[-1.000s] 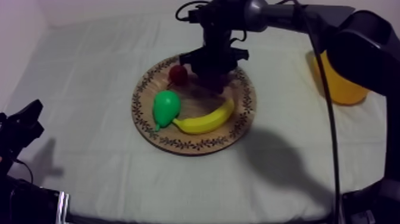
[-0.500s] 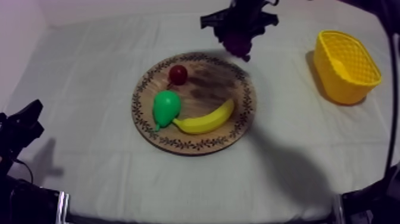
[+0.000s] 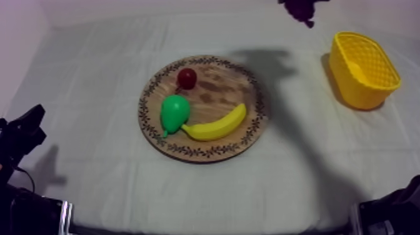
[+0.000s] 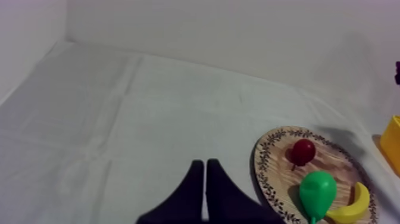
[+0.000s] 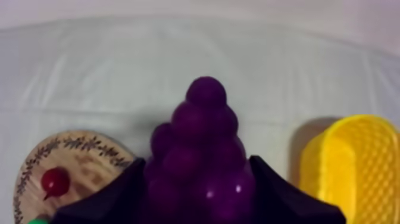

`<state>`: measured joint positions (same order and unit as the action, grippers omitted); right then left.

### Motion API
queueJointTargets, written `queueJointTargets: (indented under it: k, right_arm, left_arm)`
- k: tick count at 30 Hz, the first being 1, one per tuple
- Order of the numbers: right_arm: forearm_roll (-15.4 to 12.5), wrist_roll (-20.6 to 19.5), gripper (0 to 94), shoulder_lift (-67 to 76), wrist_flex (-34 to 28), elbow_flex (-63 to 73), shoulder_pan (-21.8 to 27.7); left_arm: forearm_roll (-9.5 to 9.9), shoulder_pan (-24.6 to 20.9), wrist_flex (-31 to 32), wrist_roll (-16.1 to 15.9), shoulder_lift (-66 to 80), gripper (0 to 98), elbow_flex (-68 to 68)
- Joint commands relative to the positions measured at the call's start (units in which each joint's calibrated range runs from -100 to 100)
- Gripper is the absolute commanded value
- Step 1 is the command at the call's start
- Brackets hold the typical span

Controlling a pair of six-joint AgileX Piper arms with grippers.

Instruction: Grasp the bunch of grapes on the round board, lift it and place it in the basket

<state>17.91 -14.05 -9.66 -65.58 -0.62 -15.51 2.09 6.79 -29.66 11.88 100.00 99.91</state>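
The right gripper (image 5: 199, 199) clamps the bunch of grapes (image 5: 202, 143), yellow basket (image 5: 357, 170) to one side, wooden board (image 5: 80, 158) the other; left gripper (image 4: 205, 187) sits closed, empty.

Dim overhead light; broad soft shadow across board (image 3: 220, 99), cloth (image 3: 94, 125).

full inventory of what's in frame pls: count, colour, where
wooden board: 1, brown with a patterned rim, middle of the table
small red fruit: 1, red, on the board's far side
pear: 1, green, on the board next to the banana
banana: 1, yellow, on the board's near side
bunch of grapes: 1, purple, off the board, in the air between board and basket
yellow basket: 1, yellow, at the table's right side
cloth: 1, grey-white, covering the table
left claw: 1, black, shut on nothing, low at the table's left side
right claw: 1, black, shut on the grapes
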Motion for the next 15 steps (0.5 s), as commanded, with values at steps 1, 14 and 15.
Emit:
queueJointTargets:
  k: [1,14,15]
  right_arm:
    - [0.2,1.4,22.5,1.8,1.7,-0.6,2.4]
    - [-0.2,6.8,22.9,8.7,11.9,-7.1,12.1]
    - [-0.4,7.2,23.0,8.9,12.7,-7.8,12.8]
  left_arm:
    - [-0.01,0.0,0.0,0.0,0.0,0.1,0.0]
    - [-0.01,0.0,0.0,0.0,0.0,0.1,0.0]
    - [-0.01,0.0,0.0,0.0,0.0,0.1,0.0]
